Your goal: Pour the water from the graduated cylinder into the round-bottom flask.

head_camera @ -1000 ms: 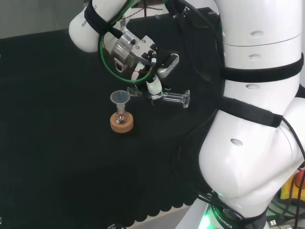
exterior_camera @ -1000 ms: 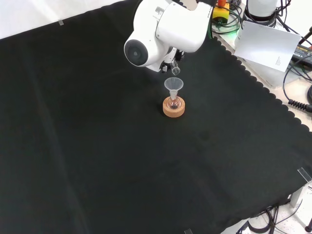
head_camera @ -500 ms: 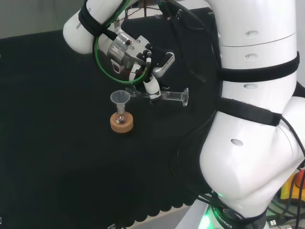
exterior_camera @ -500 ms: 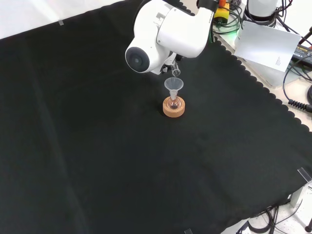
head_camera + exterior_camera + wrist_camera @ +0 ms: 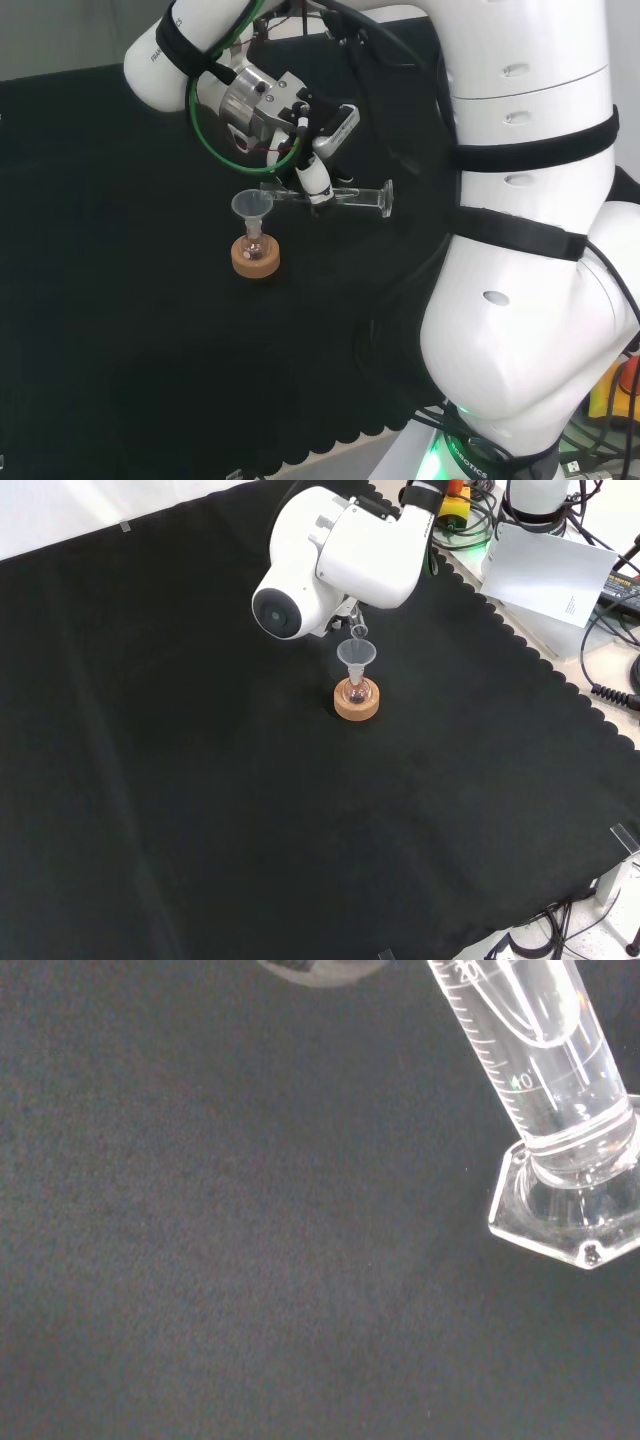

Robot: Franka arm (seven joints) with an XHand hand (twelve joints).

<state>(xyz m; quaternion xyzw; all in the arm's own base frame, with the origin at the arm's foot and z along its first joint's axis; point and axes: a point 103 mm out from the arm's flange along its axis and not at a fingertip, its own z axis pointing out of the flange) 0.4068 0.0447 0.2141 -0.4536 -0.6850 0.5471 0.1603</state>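
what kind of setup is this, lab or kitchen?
Likely a chemistry lab bench mock-up: a graduated cylinder held near level in the hand, a funnel in a small round-bottom flask on a cork ring, on black cloth.

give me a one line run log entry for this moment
robot hand: shut on graduated cylinder | cylinder: near horizontal, mouth over funnel | funnel: in round-bottom flask

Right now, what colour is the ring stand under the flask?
Light tan, a cork ring holding the flask; the front view shows it best.
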